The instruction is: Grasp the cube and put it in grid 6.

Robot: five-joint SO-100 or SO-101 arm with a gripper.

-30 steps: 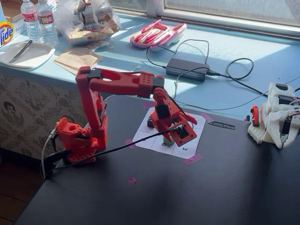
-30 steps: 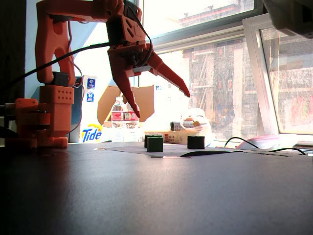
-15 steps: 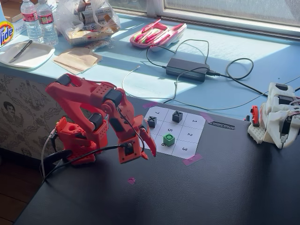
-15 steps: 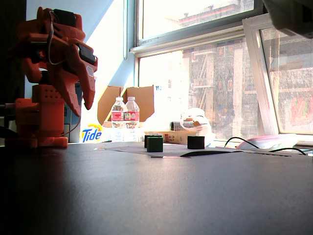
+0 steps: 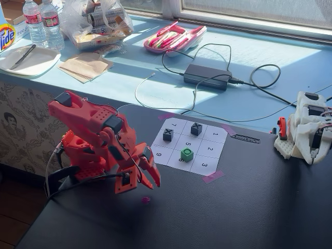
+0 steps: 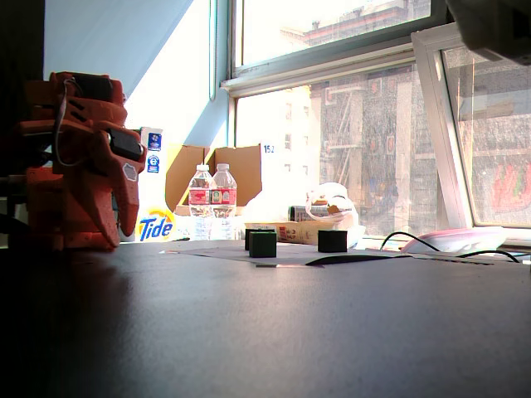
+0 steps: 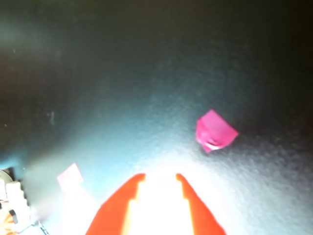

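Sitting in the cell marked 6 [image 5: 181,160] of the paper grid [image 5: 208,137], the green cube [image 5: 187,154] looks already placed, just beside the 5; in the low fixed view it shows as a dark green block [image 6: 263,244] on the sheet. Judged small, light and rigid, probably printed plastic: flat faces, crisp edges, dark ring on top. Best taken across two opposite side faces, fingers coming straight down; smooth sides could slip under an off-centre pinch. Two dark cubes marked X [image 5: 168,134] [image 5: 196,128] occupy the far cells, same blocky form.

Gripper [image 5: 151,177] folded low near the arm's base, well apart from the grid, fingers slightly parted and holding nothing. Wrist view shows red finger bases and a pink scrap against the table [image 7: 122,73], finger tips washed out by glare.

Table dark, matte, finely grained. Paper white, flat, pinned at corners with pink tape [image 5: 213,177]; one loose pink scrap [image 7: 215,131] lies on the table ahead of the gripper.
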